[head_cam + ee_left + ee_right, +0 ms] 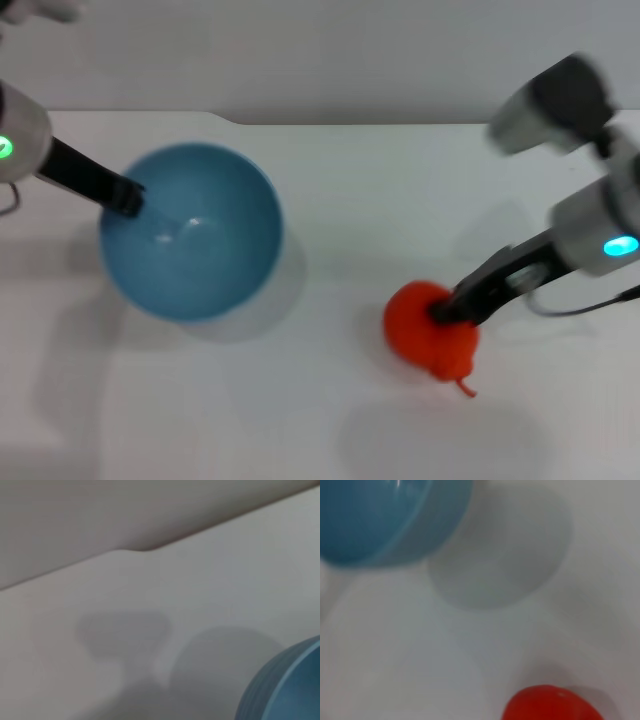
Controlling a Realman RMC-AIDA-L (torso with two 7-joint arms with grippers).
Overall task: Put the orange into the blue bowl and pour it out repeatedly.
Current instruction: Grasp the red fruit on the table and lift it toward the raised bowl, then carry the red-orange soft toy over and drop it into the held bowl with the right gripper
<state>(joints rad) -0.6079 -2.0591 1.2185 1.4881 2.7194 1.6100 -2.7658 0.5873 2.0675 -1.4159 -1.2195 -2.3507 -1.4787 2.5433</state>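
One orange [428, 325] held above the white desk [330, 400], right of centre, well apart from the blue bowl [190, 232] on the left; bowl looks empty, maybe slightly raised, shadow offset beneath. Right hand [447, 310] down on top of the orange, pinching it. Left hand [130, 196] at the bowl's left rim, apparently clamped on the edge. Step judged: carry orange to the bowl for the drop. Best done by keeping a firm pinch, carrying over the bowl's middle, releasing low while keeping the bowl level.
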